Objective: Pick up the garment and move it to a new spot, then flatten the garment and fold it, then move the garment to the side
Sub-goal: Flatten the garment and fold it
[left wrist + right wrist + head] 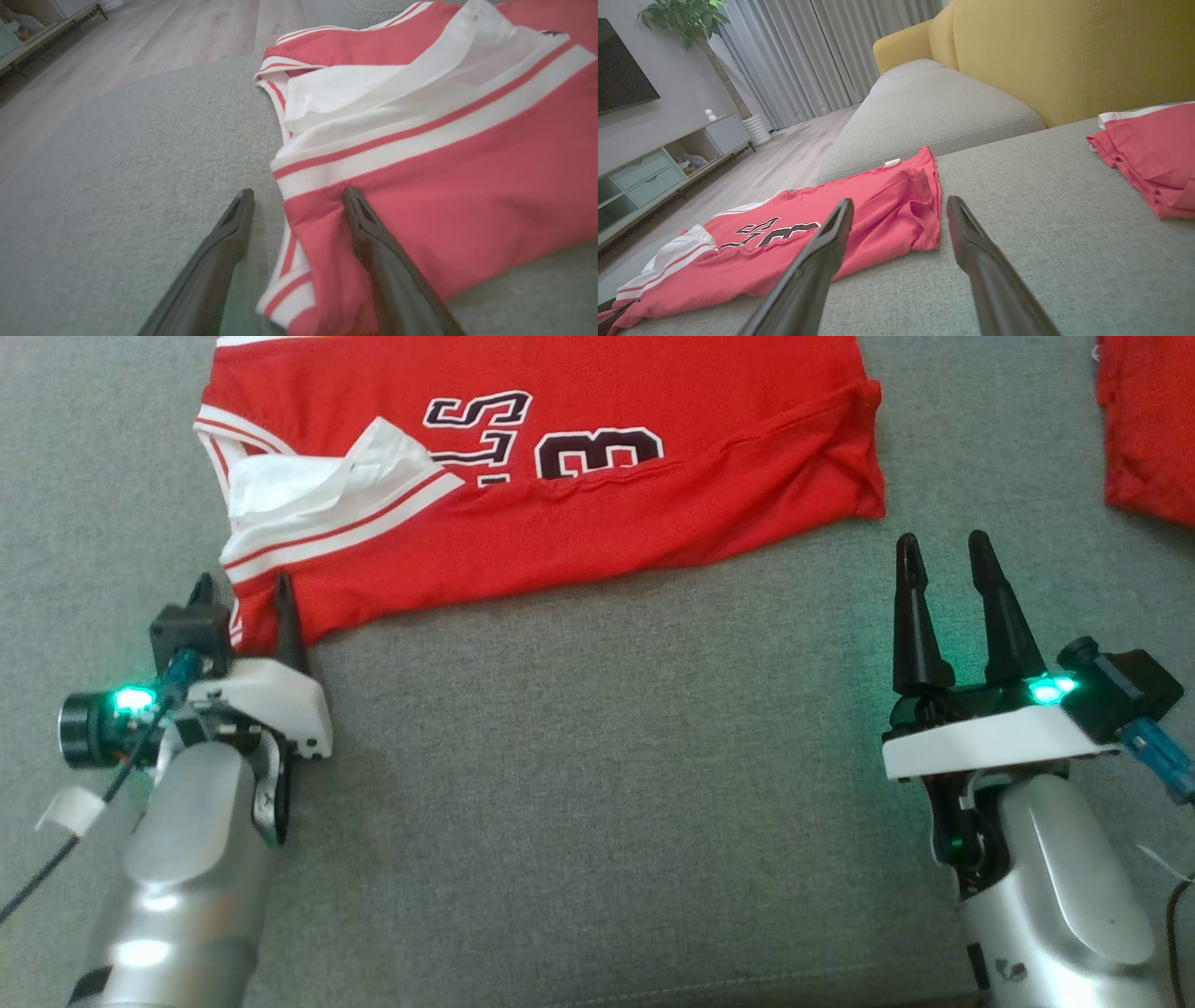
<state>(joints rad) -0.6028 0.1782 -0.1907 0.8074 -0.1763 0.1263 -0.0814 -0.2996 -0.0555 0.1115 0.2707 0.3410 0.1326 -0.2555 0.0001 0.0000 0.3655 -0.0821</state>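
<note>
**A:** What is to be noted, from the biggest thing down?

**B:** A grey cushion [597, 803] serves as the working surface. The red jersey [597, 513] is spread across the cushion's far side, mostly flat, print up. It appears to be doubled over along its near edge. A second red garment [1153, 429] is set at the cushion's far right, well apart.

**A:** How are the grippers found?

**B:** The right gripper [941, 539] is held over the bare right half of the cushion, jaws spread, nothing between them, just short of the jersey's hem corner. The left gripper [242, 583] is placed at the cushion's left side, jaws likewise spread and nothing clamped. One finger is laid on red cloth and the other on bare cushion, so the jersey's near corner is straddled.

**A:** How is the jersey expected to handle?

**B:** It is judged light, thin and limp. No shape would be kept once lifted, and a sag is to be expected between two holds. The smooth knit may slip from narrow fingers, and stacked layers may part unless all are pinched together.

**A:** Where should it be taken?

**B:** The striped trim [420, 140] looks thicker, so a firmer hold is judged likely there, paired with the hem corner. The loose white lining [280, 490] is best avoided.
</note>
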